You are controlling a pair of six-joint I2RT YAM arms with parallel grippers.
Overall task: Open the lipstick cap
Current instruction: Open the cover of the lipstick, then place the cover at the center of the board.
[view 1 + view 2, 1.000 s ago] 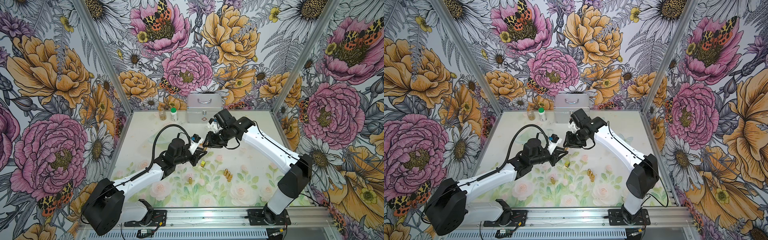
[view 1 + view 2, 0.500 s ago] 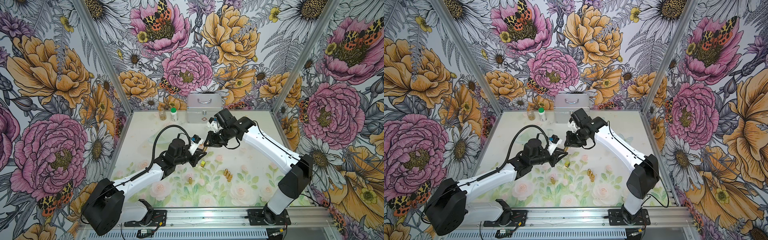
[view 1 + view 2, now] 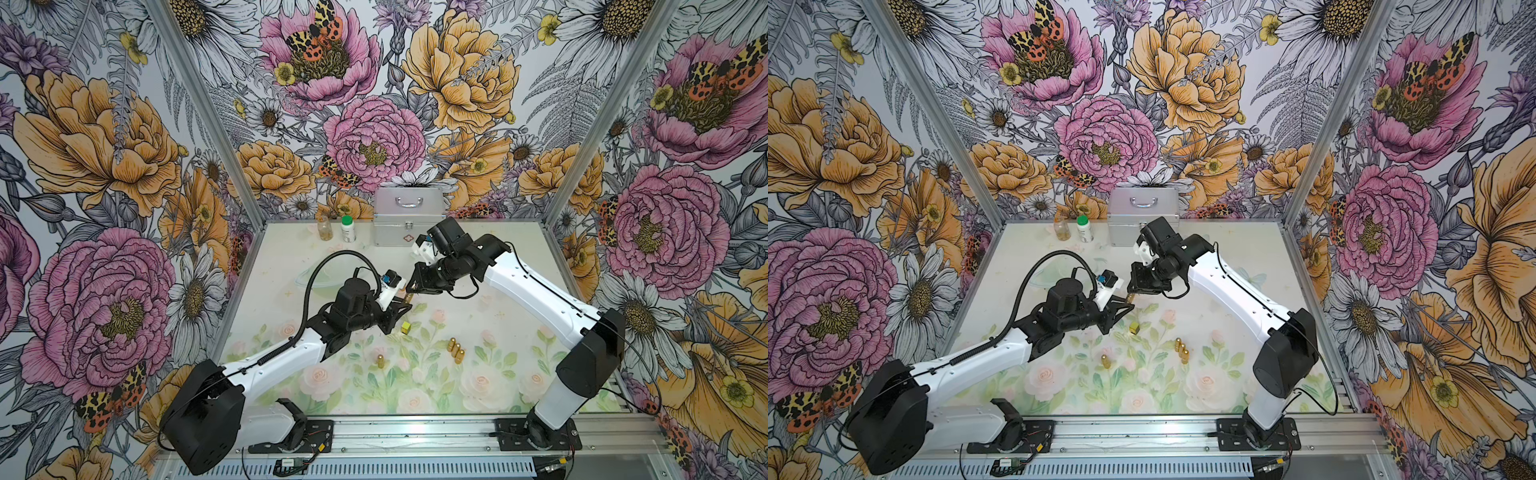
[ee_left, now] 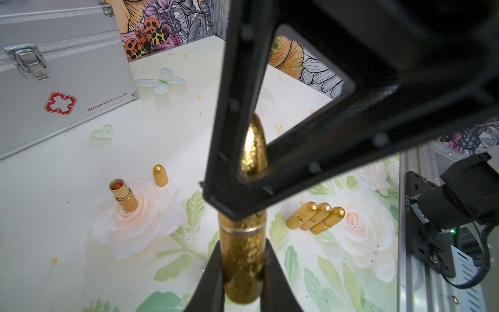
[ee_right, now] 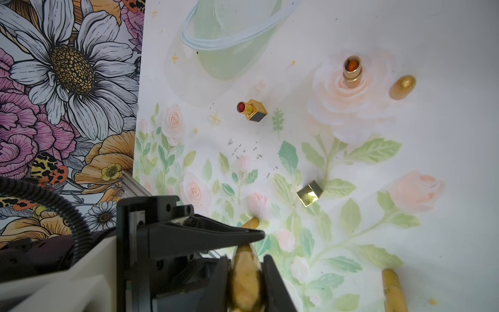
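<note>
Loose lipsticks (image 3: 455,351) mid-table, case (image 3: 405,214) behind.

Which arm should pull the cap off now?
Right. The right gripper is shut on the cap just above the seam, while the left gripper clamps the lipstick base, so it likely serves best as anchor.

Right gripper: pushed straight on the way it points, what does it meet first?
Most likely the left gripper, jaws shut on the base of the glittery gold bullet-shaped lipstick directly ahead; gap unclear.

Robotics laboratory test cell: floral-printed wall panels (image 3: 374,137) set in aluminium framing (image 3: 211,120), floral-printed tabletop (image 3: 291,249), left arm (image 3: 270,365) and right arm (image 3: 540,299) bolted to a front rail (image 3: 415,436).
</note>
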